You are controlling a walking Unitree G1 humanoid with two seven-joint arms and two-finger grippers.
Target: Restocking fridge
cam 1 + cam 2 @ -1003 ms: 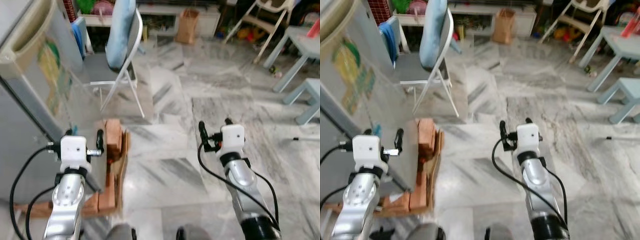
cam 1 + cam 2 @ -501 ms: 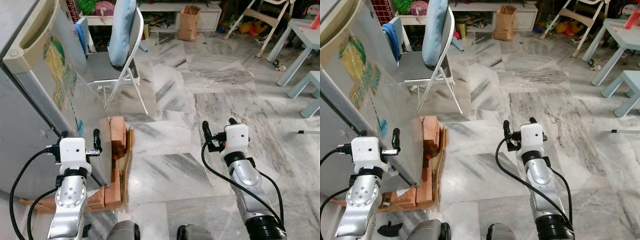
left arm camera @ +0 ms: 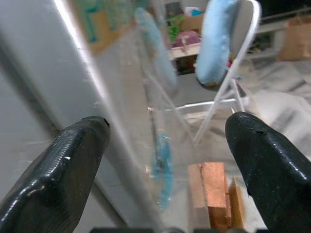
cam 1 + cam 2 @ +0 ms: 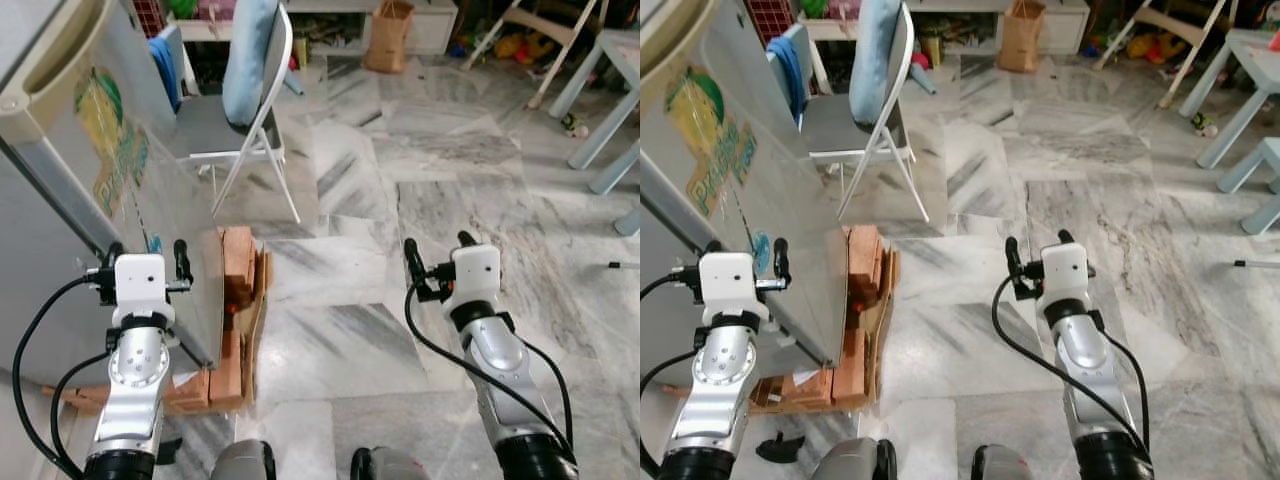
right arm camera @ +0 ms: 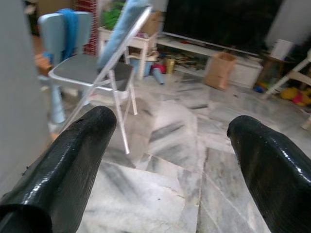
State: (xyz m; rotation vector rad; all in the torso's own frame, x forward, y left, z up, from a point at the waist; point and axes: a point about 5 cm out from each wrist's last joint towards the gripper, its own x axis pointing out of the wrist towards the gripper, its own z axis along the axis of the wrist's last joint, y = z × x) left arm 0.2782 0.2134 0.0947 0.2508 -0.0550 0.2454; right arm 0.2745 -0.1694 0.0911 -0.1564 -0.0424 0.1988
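Both sets of jaws stand apart and carry nothing. The left gripper (image 4: 145, 266) now sits closer against the fridge (image 4: 60, 180) door's free edge than half a second ago, straddling it in the wrist view, which suggests it is lining up to pull the door. The right gripper (image 4: 438, 258) hovers over the marble floor (image 4: 340, 250). Both forearms reach forward, level. A folding chair (image 4: 245, 110) stands beyond.
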